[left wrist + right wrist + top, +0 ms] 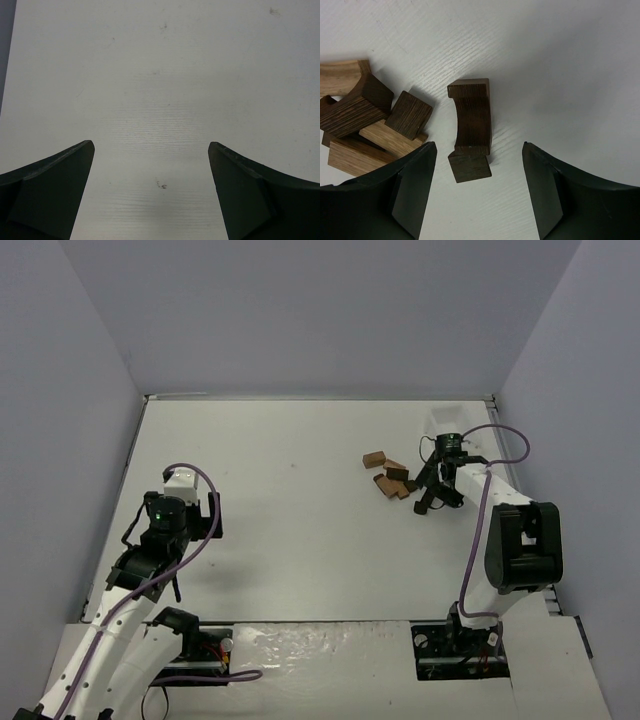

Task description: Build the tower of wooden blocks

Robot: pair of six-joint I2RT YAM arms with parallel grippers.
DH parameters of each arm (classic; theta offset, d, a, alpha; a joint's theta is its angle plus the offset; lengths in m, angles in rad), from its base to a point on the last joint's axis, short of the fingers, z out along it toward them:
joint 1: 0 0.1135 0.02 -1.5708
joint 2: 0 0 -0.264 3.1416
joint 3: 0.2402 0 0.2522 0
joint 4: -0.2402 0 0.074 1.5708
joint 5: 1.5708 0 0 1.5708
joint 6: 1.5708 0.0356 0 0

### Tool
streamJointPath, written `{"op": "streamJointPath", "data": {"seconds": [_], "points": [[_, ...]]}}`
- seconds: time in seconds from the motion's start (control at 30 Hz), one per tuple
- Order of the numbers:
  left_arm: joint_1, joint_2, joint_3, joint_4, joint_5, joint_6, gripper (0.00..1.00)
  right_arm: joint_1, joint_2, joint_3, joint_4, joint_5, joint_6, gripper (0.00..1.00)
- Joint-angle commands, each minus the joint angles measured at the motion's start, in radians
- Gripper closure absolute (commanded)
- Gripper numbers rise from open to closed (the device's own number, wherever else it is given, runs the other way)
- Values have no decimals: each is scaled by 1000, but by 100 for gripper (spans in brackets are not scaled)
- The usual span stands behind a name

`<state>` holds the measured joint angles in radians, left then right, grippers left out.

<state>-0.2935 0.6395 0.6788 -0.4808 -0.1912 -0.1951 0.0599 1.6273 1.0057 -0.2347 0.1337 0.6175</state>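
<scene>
Wood blocks [388,476], some dark brown and some light tan, lie scattered on the right half of the white bench [300,540], with no tower standing. The right wrist view shows most of them in a loose heap, with tan pieces and dark pieces leaning on one another. A dark arched block [472,115] lies just beside the heap but apart from it, with its hollow side turned toward the heap. A small dark block [469,167] sits at the arched block's near end; whether it touches that end or lies partly under it cannot be told. The right hand [478,146] hangs over these two pieces with its jaws apart, one finger on each side of the arched block. Bare bench shows between each finger and the wood, so the hand grips nothing. A white tray [445,418] sits just beyond that hand, at the bench's far right. The left hand [150,147] is over the left side of the bench, well apart from the blocks, its jaws spread wide with only the bench surface between them.
</scene>
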Motion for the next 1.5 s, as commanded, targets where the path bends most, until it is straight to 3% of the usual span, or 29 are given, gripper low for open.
{"op": "streamJointPath", "data": {"seconds": [0.0, 0.83, 1.03, 1.2, 1.33, 1.47], "points": [[-6, -1, 48, 67, 6, -4, 3, 18, 8, -3, 29, 31, 36, 37], [-25, -6, 50, 61, 9, 0, 3, 29, 58, 7, 55, 69, 22, 66], [-24, -12, 52, 61, 23, -1, 3, 29, 39, 11, 55, 40, 8, 99], [-24, -27, 78, 59, 124, -34, 3, 34, -60, 38, 70, -75, -79, 100], [-24, -31, 133, 119, 248, -43, 3, 43, -185, 77, 118, -275, -189, 100], [-24, 9, 232, 177, 367, -54, 3, 50, -252, 127, 181, -578, -275, 100]]}}
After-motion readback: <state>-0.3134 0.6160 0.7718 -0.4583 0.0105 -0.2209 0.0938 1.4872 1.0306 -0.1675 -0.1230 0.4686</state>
